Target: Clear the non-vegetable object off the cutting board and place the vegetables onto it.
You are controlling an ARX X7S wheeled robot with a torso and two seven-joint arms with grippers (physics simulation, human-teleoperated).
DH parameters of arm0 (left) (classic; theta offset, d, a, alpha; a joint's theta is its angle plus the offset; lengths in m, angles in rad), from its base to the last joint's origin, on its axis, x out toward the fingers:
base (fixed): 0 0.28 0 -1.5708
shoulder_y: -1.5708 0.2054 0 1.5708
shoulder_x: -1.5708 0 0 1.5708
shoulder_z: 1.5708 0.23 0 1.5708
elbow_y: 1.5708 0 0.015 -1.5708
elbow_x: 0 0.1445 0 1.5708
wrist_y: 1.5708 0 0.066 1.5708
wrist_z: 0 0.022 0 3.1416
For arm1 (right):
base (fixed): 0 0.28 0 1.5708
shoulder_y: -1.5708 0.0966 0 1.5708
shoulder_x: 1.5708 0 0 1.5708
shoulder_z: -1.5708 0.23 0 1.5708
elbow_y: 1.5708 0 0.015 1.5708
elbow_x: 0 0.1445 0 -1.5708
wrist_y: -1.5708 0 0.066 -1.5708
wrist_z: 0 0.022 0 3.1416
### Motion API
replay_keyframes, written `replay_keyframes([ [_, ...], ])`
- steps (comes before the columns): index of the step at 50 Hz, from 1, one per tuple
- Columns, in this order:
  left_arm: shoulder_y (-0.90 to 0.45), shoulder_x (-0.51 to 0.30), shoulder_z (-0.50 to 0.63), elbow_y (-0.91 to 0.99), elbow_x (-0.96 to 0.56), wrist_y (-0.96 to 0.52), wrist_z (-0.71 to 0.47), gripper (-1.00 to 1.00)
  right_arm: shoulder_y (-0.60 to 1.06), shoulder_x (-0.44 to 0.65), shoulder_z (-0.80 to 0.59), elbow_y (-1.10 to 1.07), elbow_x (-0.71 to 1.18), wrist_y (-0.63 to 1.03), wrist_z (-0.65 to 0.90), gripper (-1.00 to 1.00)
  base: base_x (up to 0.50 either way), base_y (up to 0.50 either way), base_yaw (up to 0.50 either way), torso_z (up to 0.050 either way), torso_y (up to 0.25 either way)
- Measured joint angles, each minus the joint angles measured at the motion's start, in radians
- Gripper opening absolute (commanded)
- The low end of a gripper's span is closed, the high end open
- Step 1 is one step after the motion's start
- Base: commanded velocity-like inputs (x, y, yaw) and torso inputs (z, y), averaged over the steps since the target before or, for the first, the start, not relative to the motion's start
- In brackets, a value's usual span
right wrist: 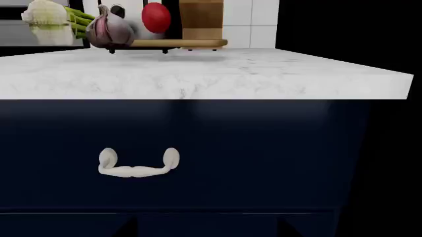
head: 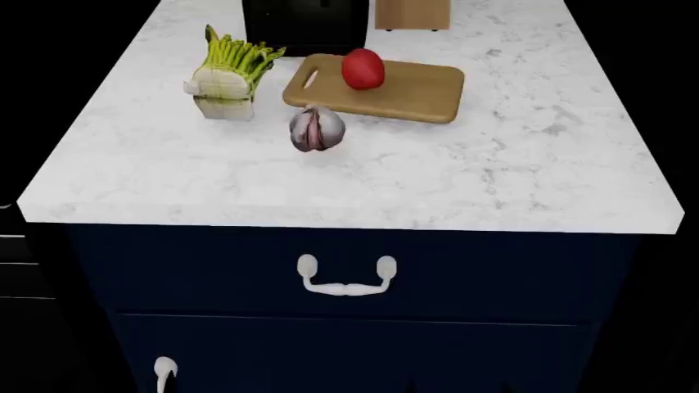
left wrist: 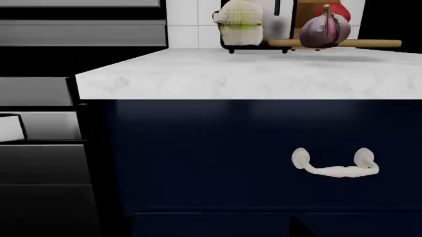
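The red fruit sits on the wooden cutting board near its slot end, at the back of the counter. The asparagus bundle lies on the counter left of the board. The garlic bulb lies on the counter just in front of the board. Neither gripper shows in the head view. Both wrist cameras are slightly above counter height, facing the navy cabinet. The left gripper and right gripper show only as dark fingertip wedges set wide apart, empty. The garlic and fruit show above the counter edge.
A wooden knife block and a black appliance stand behind the board. The white marble counter overhangs a navy drawer with a white handle. Stainless appliance fronts stand left of the cabinet.
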Motion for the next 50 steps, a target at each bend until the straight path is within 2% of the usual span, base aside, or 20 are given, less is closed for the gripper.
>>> replay_keyframes([
  [24, -0.003, -0.046, 0.047, 0.009, -0.053, -0.009, -0.052, 1.00, 0.004, 0.050, -0.059, 0.000, 0.049, 0.007, 0.063, 1.00, 0.00, 0.00, 0.00, 0.000, 0.000],
  [32, -0.025, -0.060, 0.045, 0.023, -0.100, -0.102, -0.062, 1.00, -0.001, 0.062, -0.057, -0.042, 0.084, 0.049, 0.083, 1.00, 0.00, 0.00, 0.00, 0.000, 0.000],
  [40, -0.038, -0.082, 0.056, 0.075, -0.114, -0.181, -0.080, 1.00, -0.004, 0.092, -0.056, -0.166, 0.095, 0.174, 0.118, 1.00, 0.00, 0.00, 0.00, 0.000, 0.000],
  [50, -0.063, -0.122, 0.065, 0.245, -0.162, -0.387, -0.086, 1.00, 0.031, 0.141, -0.066, -0.376, 0.073, 0.442, 0.165, 1.00, 0.00, 0.00, 0.00, 0.000, 0.000],
])
